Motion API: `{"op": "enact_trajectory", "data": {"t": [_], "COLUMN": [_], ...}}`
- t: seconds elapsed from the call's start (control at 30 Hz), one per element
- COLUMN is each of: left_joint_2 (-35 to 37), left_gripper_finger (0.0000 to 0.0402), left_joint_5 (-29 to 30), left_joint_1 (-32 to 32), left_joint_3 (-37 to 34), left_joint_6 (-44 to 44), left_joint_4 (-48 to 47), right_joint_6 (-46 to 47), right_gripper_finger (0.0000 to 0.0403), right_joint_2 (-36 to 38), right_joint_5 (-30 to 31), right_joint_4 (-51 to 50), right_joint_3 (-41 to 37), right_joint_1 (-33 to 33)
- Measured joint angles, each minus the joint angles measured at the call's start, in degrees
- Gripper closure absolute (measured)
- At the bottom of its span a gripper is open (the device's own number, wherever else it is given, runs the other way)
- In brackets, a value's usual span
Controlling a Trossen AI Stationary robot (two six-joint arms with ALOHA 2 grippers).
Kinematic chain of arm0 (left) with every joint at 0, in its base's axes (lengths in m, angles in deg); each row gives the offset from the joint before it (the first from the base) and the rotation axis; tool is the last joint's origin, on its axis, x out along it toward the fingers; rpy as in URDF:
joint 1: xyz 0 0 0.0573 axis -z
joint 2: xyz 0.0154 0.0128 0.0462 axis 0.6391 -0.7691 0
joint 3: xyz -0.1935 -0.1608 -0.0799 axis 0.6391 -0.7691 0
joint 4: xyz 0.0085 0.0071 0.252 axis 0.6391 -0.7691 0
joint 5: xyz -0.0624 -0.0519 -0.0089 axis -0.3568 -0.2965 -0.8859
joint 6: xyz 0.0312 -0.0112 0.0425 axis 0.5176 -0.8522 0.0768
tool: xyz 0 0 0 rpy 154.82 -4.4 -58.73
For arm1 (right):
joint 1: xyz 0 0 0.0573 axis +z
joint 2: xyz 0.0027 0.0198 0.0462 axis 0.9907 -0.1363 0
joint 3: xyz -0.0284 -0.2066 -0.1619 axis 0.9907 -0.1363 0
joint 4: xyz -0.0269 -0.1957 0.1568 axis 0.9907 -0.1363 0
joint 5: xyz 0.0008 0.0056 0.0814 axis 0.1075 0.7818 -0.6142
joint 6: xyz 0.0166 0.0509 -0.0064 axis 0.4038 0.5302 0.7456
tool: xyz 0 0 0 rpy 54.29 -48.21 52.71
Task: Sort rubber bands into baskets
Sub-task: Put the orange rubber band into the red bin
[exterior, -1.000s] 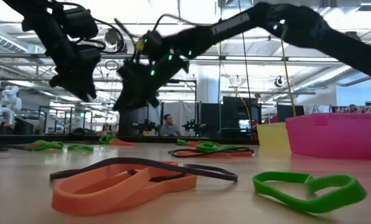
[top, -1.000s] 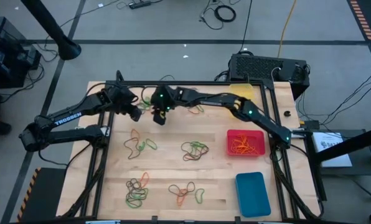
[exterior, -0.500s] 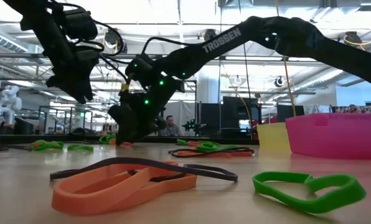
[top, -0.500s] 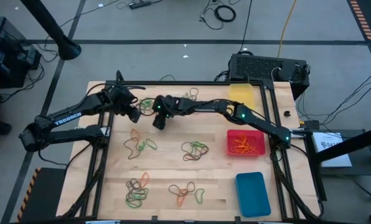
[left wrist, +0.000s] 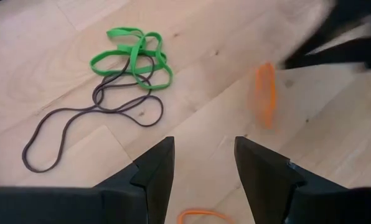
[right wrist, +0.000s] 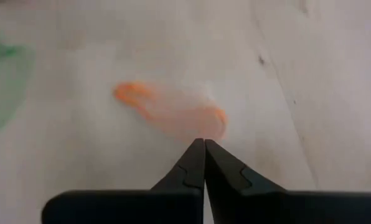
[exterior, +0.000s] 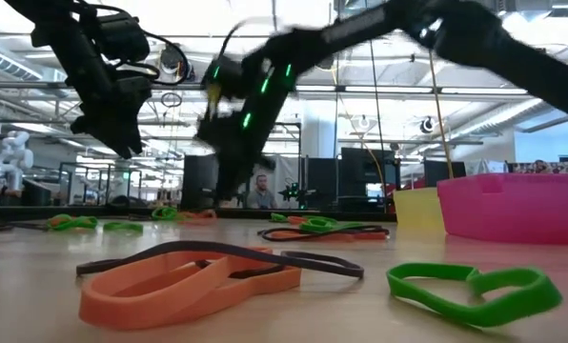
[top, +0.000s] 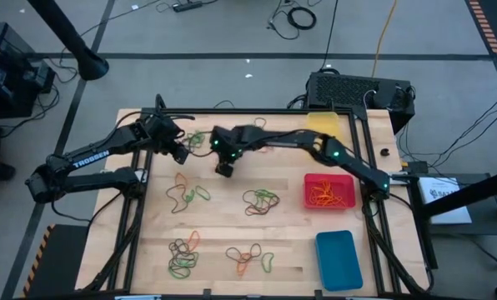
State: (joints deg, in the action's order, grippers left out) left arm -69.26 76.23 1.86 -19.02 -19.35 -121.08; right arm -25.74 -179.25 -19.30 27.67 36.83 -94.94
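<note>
My right gripper (top: 224,169) hangs above the far middle of the table, shut on an orange rubber band (left wrist: 265,93), blurred in every view. My left gripper (left wrist: 204,168) stands open and holds nothing, raised over the far left, near green and dark bands (left wrist: 132,56) lying flat. Loose clusters of rubber bands (top: 188,193) (top: 261,200) (top: 182,254) (top: 250,258) lie on the wood. The yellow basket (top: 323,123) stands far right, the red basket (top: 328,192) with orange bands in it at the right, and the blue basket (top: 338,260) near right. My right gripper pinches the orange band by one end (right wrist: 201,132) between its two shut fingertips, coming from above and slanting down. The rest of the loop reaches out beyond the tips. Blur hides whether its far end is clear of the table.
A black box (top: 361,90) stands beyond the table's far right corner. A dark frame rail (top: 257,112) runs along the table's edges. In the low view an orange and dark band (exterior: 193,276) and a green one (exterior: 475,286) lie close to the near edge.
My right gripper dipped to the table beside the far-left bands, then rose again and shifted toward the table's right edge, tipping more steeply downward. The orange band has come along with it. My left arm has kept still.
</note>
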Motion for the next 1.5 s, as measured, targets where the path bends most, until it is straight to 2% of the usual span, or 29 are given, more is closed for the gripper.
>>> {"op": "enact_trajectory", "data": {"t": [0.07, 0.23, 0.37, 0.43, 0.6, 0.77, 0.9, 1.13, 1.3, 1.5], "left_joint_2": [0.00, 0.00, 0.00, 0.00, 0.00, 0.00, 0.00, 0.00, 0.06, 0.04], "left_gripper_finger": [0.0226, 0.0226, 0.0226, 0.0226, 0.0226, 0.0226, 0.0226, 0.0226, 0.0226, 0.0226], "left_joint_5": [0.08, 0.15, 0.23, 0.41, 0.84, 1.29, 1.29, 0.06, 0.31, 0.35], "left_joint_1": [0.09, 0.17, 0.52, 0.91, 1.31, 1.31, 1.14, 1.15, 1.29, 1.31], "left_joint_3": [0.00, 0.00, 0.00, 0.00, 0.00, 0.00, 0.00, 0.02, 0.02, 0.02], "left_joint_6": [-0.37, -3.52, -7.08, -8.36, -12.37, -13.17, -8.13, -0.21, 0.67, 1.56], "left_joint_4": [0.77, 3.69, 6.96, 8.53, 7.98, 3.52, 2.03, -2.62, -1.53, 1.23], "right_joint_6": [-1.42, -1.89, -4.26, -8.16, -14.46, -15.17, -14.46, -7.88, -2.71, -0.86], "right_gripper_finger": [0.0402, 0.0402, 0.0402, 0.0403, 0.0402, 0.0387, 0.0361, 0.0323, 0.0280, 0.0194], "right_joint_2": [4.54, 13.96, 21.37, 23.74, 24.65, 19.94, 13.40, 2.82, -0.11, -2.69], "right_joint_5": [-2.76, -2.75, -3.05, -2.96, -3.19, -3.17, -2.78, 1.73, -4.02, -4.66], "right_joint_4": [-8.98, -32.57, -39.81, -36.40, -18.91, -6.13, 0.24, 0.56, 1.39, 2.83], "right_joint_3": [0.12, 0.20, 0.20, 0.26, 0.26, 0.35, 0.22, 0.20, 0.32, 0.24], "right_joint_1": [0.00, 2.05, 4.83, 6.20, 8.35, 8.82, 8.46, 6.98, 5.22, 5.31]}}
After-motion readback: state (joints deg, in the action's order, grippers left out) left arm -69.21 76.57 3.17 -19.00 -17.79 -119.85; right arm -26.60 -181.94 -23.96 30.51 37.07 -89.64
